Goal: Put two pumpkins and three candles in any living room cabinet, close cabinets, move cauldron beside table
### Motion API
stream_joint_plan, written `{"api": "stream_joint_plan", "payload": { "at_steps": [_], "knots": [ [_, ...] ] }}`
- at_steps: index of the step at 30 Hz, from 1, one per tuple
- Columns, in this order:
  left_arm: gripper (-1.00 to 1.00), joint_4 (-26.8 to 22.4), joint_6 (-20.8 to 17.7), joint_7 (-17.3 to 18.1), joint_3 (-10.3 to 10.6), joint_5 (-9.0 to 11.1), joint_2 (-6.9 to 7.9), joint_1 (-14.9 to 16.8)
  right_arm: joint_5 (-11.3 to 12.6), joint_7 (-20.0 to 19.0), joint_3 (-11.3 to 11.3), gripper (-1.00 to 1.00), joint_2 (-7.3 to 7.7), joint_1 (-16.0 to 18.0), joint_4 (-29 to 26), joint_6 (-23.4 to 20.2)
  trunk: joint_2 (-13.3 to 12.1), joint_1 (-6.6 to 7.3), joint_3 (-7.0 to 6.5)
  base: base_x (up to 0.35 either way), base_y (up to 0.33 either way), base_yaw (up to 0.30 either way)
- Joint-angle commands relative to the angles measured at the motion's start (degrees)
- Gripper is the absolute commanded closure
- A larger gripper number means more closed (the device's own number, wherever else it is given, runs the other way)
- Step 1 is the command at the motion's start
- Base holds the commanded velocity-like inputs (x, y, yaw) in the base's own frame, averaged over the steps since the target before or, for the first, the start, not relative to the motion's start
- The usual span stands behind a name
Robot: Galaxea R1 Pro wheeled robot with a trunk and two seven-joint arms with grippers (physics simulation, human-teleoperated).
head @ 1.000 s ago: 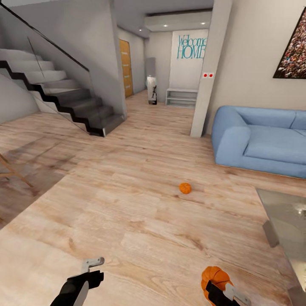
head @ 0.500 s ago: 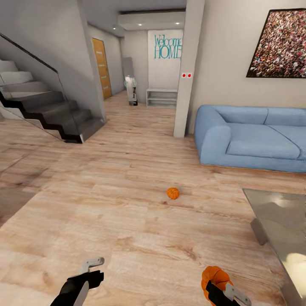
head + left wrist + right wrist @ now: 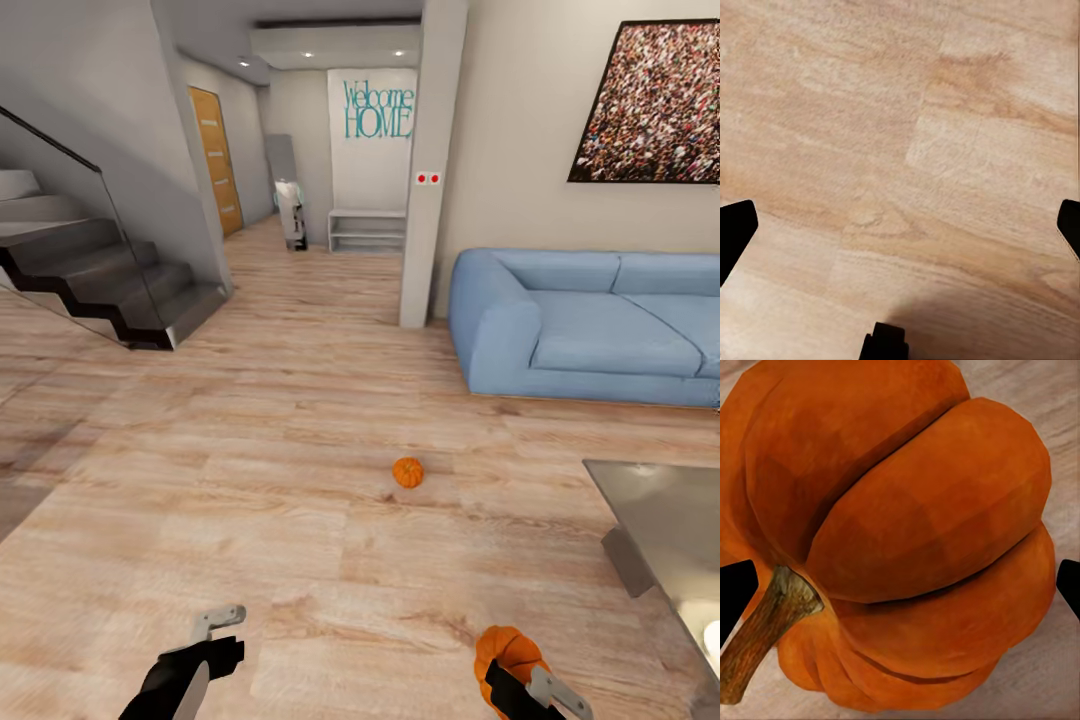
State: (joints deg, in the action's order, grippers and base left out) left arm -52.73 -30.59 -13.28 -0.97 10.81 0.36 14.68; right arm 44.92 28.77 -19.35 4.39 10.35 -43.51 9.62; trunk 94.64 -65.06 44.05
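— Right wrist view first: what sits in the right gripper (image 3: 900, 585)?

— A bright orange, ribbed, flattened-round pumpkin (image 3: 900, 532) with a brown woody stem, lying between the two black fingertips at either edge. In the head view the same pumpkin (image 3: 505, 647) sits at the end of the right gripper (image 3: 520, 690), low and to the right, above the floor. It looks held, though the actual contact at the fingers is hidden.

— And the other one?

— A second small orange ribbed pumpkin (image 3: 407, 472) rests on the pale wooden plank floor (image 3: 250, 480), well ahead of both arms and roughly midway across the room.

— The left gripper?

— Spread wide with nothing in it. The left wrist view shows its black fingertips far apart at the edges, with bare planks (image 3: 900, 165) between them. In the head view the left gripper (image 3: 215, 630) hangs low on the left.

— Further out?

— To the right, the corner of a low grey-green flat-topped bench (image 3: 660, 520) on a grey block leg. Beyond it a light blue fabric sofa (image 3: 590, 330) stands against the wall under a speckled framed picture (image 3: 648, 102). On the left is a dark stepped staircase (image 3: 100, 275), and down the hallway a wall reads "Welcome HOME" in teal lettering (image 3: 378, 110).
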Motion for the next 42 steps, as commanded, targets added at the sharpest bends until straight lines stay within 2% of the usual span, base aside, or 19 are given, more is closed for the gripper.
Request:
{"api": "stream_joint_plan", "payload": {
  "at_steps": [1, 9, 13, 17, 42],
  "knots": [
    [-1.0, 0.0, 0.0, -0.02, 0.0, 0.0, 0.0, 0.0, -0.18, -0.03, 0.03, 1.0, 0.0, 0.02, 0.01, 0.0, 0.0, 0.0, 0.0, 0.317, 0.168, -0.209],
    [-1.0, 0.08, 0.0, 0.01, 0.28, -0.07, -0.01, 0.0, -0.18, -0.03, 0.03, 1.0, 0.0, 0.02, 0.01, -0.03, 0.0, 0.0, 0.0, 0.319, 0.108, -0.264],
    [-1.0, 0.09, 0.07, -0.07, 2.8, -0.06, 0.07, 0.0, -0.18, -0.11, 0.05, 1.0, 0.03, 0.02, 0.01, 0.04, 0.0, 0.0, 0.0, 0.329, 0.012, -0.268],
    [-1.0, 0.11, 0.09, -0.08, 3.57, -0.07, 0.15, 0.0, -0.18, -0.24, -0.03, 1.0, 0.08, 0.02, 0.01, 0.07, 0.0, 0.0, 0.0, 0.331, 0.002, -0.113],
    [-1.0, 0.14, 0.09, -0.08, 3.69, -0.01, 0.17, 0.0, -0.19, 0.06, -0.07, 1.0, 0.0, 0.02, 1.85, 0.06, 0.0, 0.0, 0.0, 0.331, 0.0, -0.003]
  ]
}}
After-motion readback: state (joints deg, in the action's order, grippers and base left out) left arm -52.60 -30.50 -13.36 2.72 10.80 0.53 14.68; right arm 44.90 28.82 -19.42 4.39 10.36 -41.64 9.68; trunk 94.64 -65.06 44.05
